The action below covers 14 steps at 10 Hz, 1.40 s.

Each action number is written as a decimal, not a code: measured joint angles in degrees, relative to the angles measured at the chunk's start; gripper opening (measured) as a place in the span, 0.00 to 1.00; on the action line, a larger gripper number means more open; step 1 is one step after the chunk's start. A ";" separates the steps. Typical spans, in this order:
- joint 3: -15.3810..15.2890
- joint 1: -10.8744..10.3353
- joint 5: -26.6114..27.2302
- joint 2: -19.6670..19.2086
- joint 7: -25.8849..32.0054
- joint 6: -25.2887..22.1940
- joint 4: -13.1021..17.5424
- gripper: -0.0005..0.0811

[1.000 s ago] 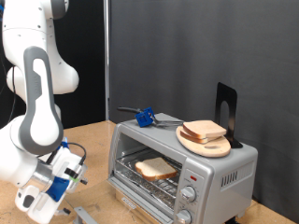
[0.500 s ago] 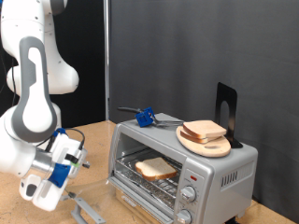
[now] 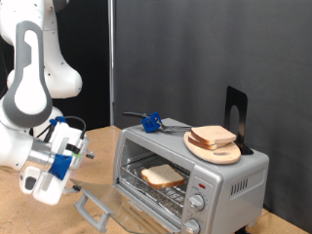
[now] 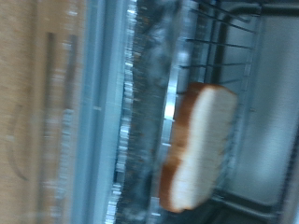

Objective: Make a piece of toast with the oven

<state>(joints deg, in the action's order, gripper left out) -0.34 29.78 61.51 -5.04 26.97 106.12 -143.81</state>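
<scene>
The silver oven stands at the exterior view's right with its glass door folded down and open. A piece of toast lies flat on the wire rack inside. The wrist view shows the same toast on the rack behind the blurred door edge. My gripper hangs at the exterior view's left, off the door's handle bar and above the table. Nothing shows between its fingers.
On the oven's roof a round wooden board carries two more slices of bread, with a black stand behind it and a blue-handled utensil beside it. A wooden table lies below my arm.
My gripper has risen away from the open door. The toast and the oven have not moved.
</scene>
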 joint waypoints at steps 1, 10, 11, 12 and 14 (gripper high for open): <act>-0.27 -0.01 0.47 1.42 -0.59 -2.00 -0.12 1.00; -8.14 -3.42 10.58 17.64 -6.61 0.64 -10.73 1.00; -9.50 -4.02 11.28 18.71 -6.70 3.10 -12.13 1.00; -9.91 -4.11 11.35 19.11 -6.70 4.04 -12.92 1.00; -9.48 -3.56 11.07 19.10 -6.76 4.16 -13.13 1.00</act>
<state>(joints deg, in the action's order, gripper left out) -9.82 26.23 72.58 14.06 20.21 110.27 -156.94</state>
